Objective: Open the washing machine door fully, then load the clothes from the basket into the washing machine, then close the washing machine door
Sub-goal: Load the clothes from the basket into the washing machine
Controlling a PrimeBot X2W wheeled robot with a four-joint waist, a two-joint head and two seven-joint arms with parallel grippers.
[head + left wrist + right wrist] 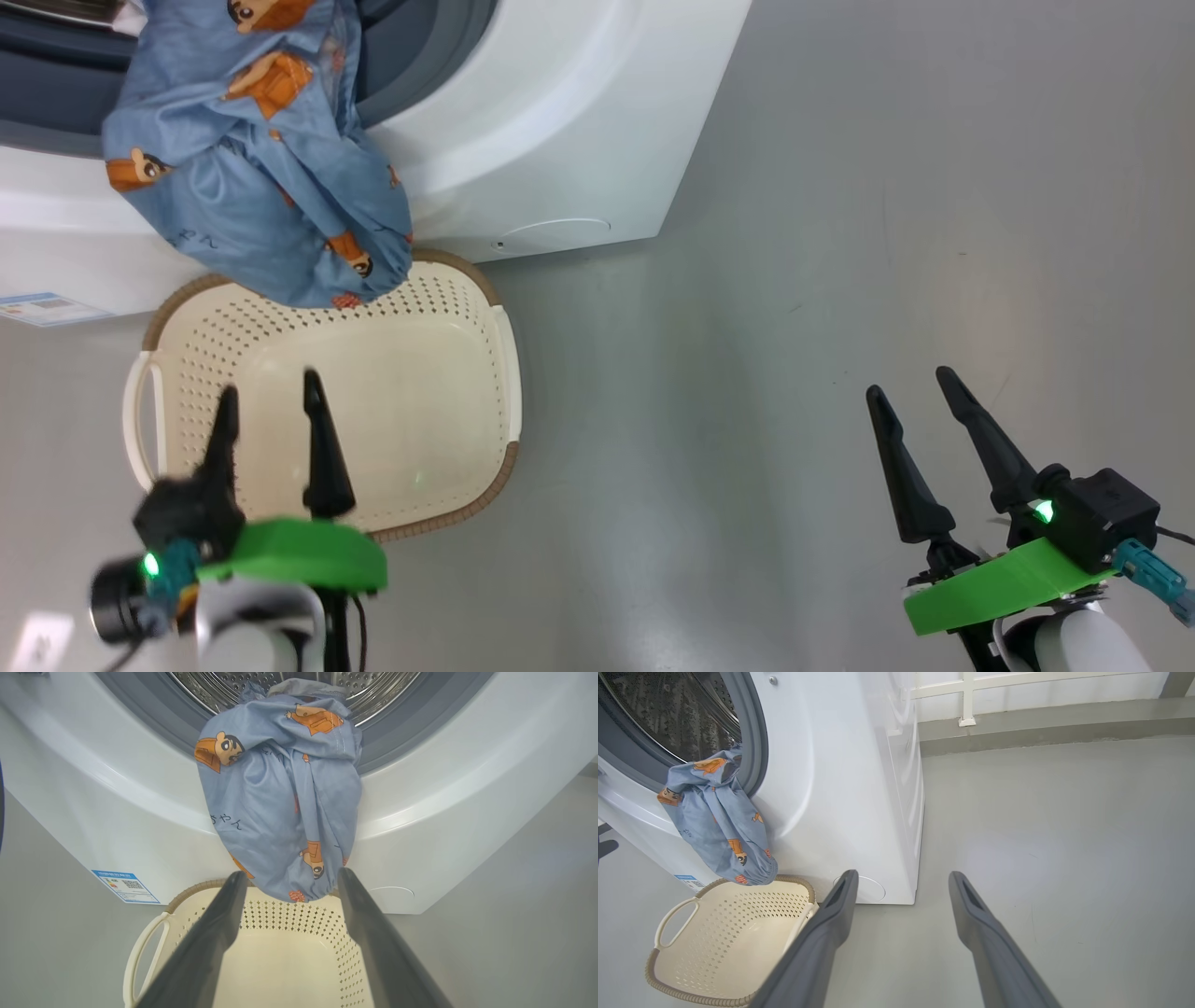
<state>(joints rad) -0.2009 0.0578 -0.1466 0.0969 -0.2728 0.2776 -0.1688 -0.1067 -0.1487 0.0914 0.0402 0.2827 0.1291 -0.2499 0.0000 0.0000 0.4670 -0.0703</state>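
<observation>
You have the light-blue printed clothes (252, 177) draped out of the white washing machine (560, 121) drum mouth, the lower end hanging over the empty cream basket (401, 411) on its near side.

The washing machine (579, 121) was cut off by the head view's top and left edges. The blue cloth (271, 196) hanging from its opening hid the far rim of the basket (373, 392), and the cloth's upper end ran out of frame. The left gripper (269, 387) looked blurred. Print on the blue label (125, 886) was too small to read.

clothes (261, 159) hanging from washing machine (560, 140), basket (392, 392) below
</observation>
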